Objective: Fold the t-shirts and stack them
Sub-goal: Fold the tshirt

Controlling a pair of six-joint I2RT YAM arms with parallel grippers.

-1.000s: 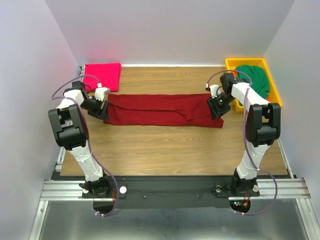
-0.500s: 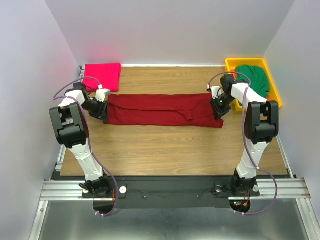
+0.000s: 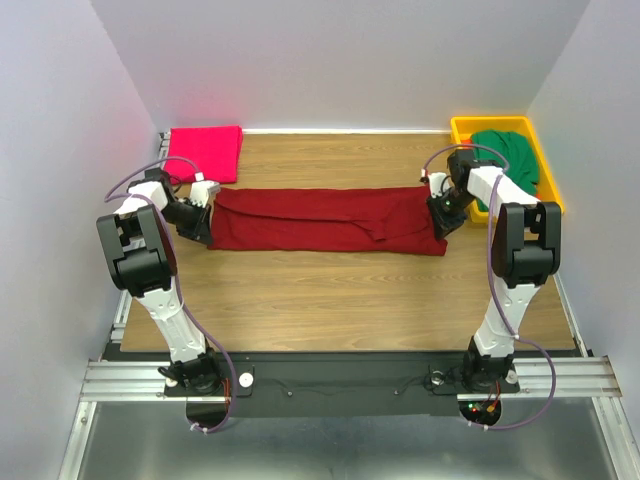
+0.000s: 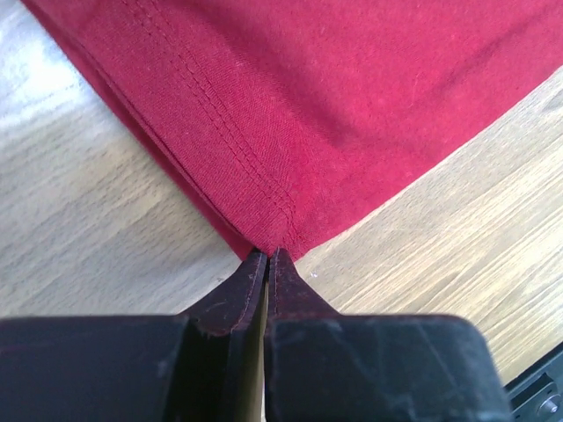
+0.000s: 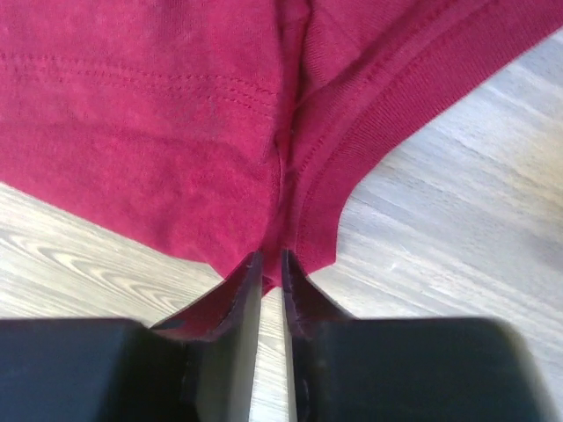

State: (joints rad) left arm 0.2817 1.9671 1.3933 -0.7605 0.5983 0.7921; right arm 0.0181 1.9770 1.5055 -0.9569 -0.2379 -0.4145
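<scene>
A yellow bin [image 3: 470, 121] sits at the far right corner of my wooden counter [image 3: 330, 290]. Pale walls [image 3: 340, 60] close it in on three sides.

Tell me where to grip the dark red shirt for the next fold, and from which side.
Take the dark red shirt at its two short ends, coming in low from outside each end. It lies flat as a long narrow band, so both ends should probably lift together. The left end effector pinches the hem corner, the right end effector the edge beside the ribbed collar.
</scene>
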